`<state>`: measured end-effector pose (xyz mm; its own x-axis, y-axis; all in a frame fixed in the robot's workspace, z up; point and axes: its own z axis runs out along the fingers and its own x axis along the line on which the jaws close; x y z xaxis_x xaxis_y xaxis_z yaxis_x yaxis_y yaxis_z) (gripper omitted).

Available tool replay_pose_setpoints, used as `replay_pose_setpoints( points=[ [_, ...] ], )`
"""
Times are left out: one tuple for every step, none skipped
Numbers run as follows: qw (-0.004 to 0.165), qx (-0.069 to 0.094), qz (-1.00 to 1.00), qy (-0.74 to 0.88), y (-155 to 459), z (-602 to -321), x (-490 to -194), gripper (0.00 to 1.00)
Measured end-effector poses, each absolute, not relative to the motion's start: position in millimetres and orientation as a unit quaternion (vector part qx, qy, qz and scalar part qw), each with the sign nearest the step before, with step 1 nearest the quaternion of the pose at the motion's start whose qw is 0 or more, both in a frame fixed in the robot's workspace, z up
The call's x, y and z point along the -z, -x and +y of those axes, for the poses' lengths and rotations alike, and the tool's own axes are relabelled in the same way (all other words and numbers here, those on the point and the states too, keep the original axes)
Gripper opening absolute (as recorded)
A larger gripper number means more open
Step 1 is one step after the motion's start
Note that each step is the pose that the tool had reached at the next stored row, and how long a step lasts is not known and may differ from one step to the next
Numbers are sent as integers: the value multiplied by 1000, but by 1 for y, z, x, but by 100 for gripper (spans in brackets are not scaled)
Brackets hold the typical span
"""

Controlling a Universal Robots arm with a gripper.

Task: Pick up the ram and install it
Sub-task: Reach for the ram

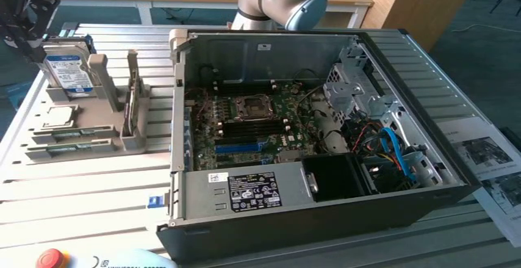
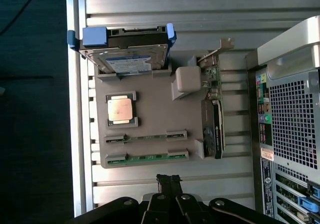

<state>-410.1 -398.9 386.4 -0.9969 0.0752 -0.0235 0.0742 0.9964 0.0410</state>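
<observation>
**Claw**: black fingers pressed together, gripping nothing. It is poised high over the ram sticks in the grey holder.

**Ram**: green stick lying in the holder's slot nearest the claw, untouched. A second ram stick lies parallel in the next slot.

**Processor chip**: square, silver, seated in a recess beyond the sticks.

**Hard drive**: silver with blue end rails, at the holder's far end. Its blue-and-white label is too small to read.

**Expansion card**: green board with a black shroud, on edge along the holder's side facing the computer case.

**Computer case**: black, side open, motherboard exposed. The black power-supply label has white print that is illegible.

**Pendant**: has a red button; "UNIVERSAL" is legible.

**Printed sheets**: on the exterior view's right.
</observation>
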Motion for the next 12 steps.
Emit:
replay_pose_setpoints(
  points=[
    [13,-20,999,-37,410,-399,-386,11],
    [13,-20,999,-37,410,-399,-386,11],
    [13,-20,999,-37,410,-399,-386,11],
    [13,-20,999,-37,410,-399,-386,11],
    [13,-20,999,-37,411,-398,-386,11],
    [13,-20,999,-37,411,-398,-386,11],
    [13,-20,999,-37,411,-397,-386,11],
    [13,-20,999,-37,411,-396,-386,11],
    [13,-20,999,-37,412,-395,-386,11],
    [13,-20,999,-37,412,-394,-386,11],
    [13,-20,999,-37,413,-393,-385,11],
    [13,-20,999,-37,413,-392,-385,11]
  ],
)
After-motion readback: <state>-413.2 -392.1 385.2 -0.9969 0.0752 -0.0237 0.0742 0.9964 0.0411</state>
